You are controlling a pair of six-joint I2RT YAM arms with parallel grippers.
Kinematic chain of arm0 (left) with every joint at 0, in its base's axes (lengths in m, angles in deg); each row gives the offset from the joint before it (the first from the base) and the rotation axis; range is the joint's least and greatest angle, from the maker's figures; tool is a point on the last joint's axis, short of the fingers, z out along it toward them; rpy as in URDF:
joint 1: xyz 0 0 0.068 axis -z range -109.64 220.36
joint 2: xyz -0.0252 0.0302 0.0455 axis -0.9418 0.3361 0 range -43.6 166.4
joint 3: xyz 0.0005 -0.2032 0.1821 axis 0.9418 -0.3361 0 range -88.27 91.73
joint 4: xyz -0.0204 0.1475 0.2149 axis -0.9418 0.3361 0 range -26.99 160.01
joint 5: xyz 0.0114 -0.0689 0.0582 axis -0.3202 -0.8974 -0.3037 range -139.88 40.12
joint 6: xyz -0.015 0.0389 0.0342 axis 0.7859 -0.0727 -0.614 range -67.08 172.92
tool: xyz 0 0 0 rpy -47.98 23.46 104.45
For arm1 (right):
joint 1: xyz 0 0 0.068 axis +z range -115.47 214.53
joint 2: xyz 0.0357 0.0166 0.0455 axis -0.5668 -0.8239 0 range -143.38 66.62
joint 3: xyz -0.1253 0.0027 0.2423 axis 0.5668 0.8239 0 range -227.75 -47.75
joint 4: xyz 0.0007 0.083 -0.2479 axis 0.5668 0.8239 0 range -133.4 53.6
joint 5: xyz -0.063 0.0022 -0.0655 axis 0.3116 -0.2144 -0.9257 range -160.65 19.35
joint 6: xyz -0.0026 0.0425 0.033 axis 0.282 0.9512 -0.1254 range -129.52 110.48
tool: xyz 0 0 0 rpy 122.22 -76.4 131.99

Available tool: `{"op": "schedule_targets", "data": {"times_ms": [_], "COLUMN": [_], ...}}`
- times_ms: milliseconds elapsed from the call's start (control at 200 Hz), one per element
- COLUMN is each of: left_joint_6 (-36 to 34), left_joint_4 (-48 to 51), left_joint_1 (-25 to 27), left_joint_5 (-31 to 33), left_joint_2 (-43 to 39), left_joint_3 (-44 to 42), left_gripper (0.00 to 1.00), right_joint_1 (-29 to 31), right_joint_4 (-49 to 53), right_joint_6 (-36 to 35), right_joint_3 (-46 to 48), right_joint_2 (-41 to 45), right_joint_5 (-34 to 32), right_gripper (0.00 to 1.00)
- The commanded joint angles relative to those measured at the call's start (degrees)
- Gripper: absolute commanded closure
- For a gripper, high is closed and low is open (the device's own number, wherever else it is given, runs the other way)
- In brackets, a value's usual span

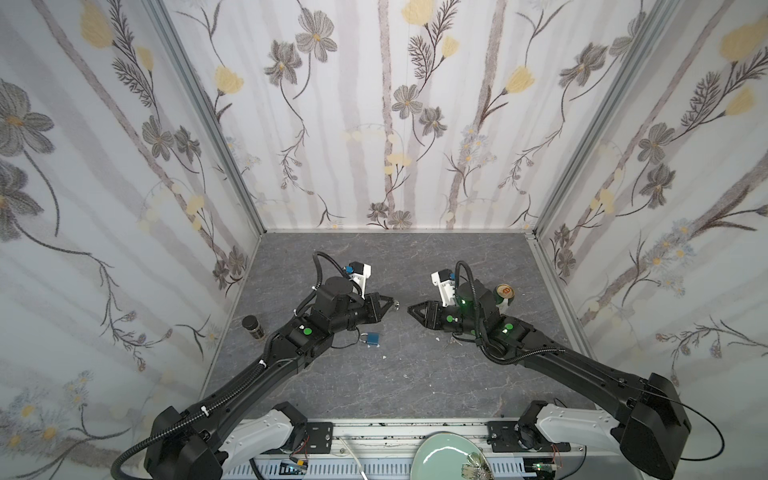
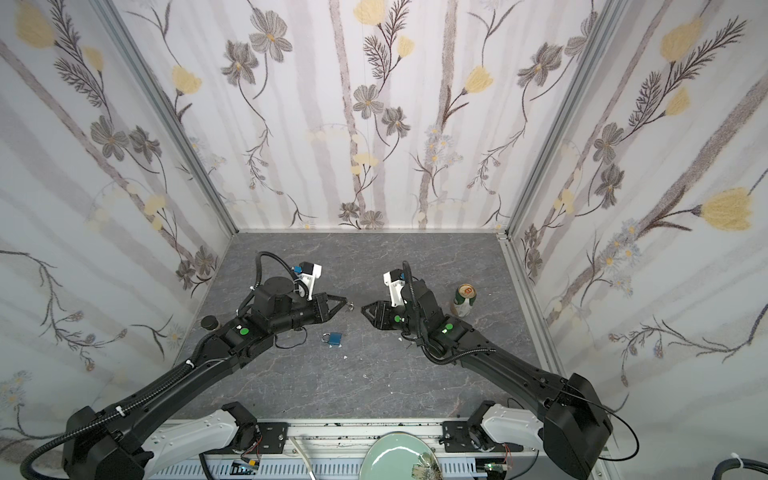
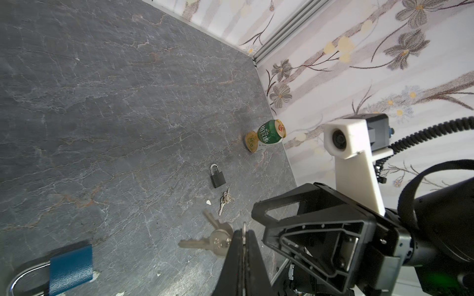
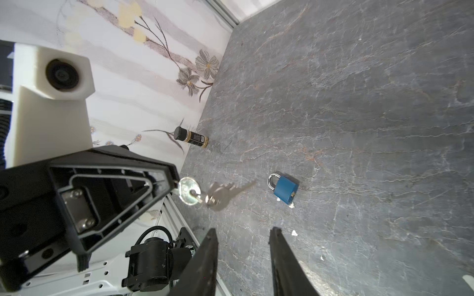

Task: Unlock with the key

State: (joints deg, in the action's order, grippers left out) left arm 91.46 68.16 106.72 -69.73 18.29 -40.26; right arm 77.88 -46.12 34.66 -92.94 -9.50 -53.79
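Note:
My left gripper [image 1: 392,306] is shut on the round head of one key [image 4: 188,191], raised above the floor. The rest of the key bunch [image 3: 213,241] dangles from it, blurred. A blue padlock [image 1: 372,338] with a closed silver shackle lies flat on the grey floor just below and in front of that gripper, also seen in the right wrist view as the blue padlock [image 4: 284,189]. My right gripper [image 4: 243,230] faces the left one across a short gap, open, with nothing between its fingers. In the left wrist view the left gripper [image 3: 244,232] pinches the key head edge-on.
A black padlock [image 3: 218,178] and a second small key bunch [image 3: 225,201] lie near the right arm. A green can [image 1: 505,293] stands at the right wall, a dark jar [image 1: 252,327] at the left wall. A pale green plate [image 1: 440,453] sits on the front rail.

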Motion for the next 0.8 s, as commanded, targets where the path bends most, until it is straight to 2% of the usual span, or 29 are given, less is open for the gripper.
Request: {"op": "schedule_targets", "data": {"times_ms": [0,130,240,415,610,794], "left_joint_6": [-4.4,-5.5,-3.8,0.4,2.0,3.0], "left_joint_4": [3.4,3.7,-0.1,-7.3,-9.4,-11.0], "left_joint_1": [-0.3,-0.5,-0.5,-0.5,-0.4,-0.3], "left_joint_5": [-3.4,-9.6,-14.8,-21.2,-22.2,-22.7], "left_joint_2": [1.8,5.0,6.2,6.3,5.6,5.4], "left_joint_3": [3.0,6.7,7.6,6.4,5.7,5.2], "left_gripper": [1.00,1.00,1.00,1.00,1.00,1.00], "right_joint_1": [-1.5,-3.9,-5.1,-6.1,-6.5,-6.3], "right_joint_4": [-9.1,-18.7,-24.0,-31.1,-33.9,-37.2], "right_joint_6": [-2.1,-0.9,-0.2,1.9,2.6,4.1], "right_joint_3": [1.9,7.3,9.3,12.0,12.4,12.7], "right_joint_2": [2.7,6.1,7.4,8.5,8.0,6.6], "right_joint_5": [2.6,6.6,9.2,11.1,14.3,18.3], "right_gripper": [0.66,0.69,0.58,0.51,0.51,0.62]}}
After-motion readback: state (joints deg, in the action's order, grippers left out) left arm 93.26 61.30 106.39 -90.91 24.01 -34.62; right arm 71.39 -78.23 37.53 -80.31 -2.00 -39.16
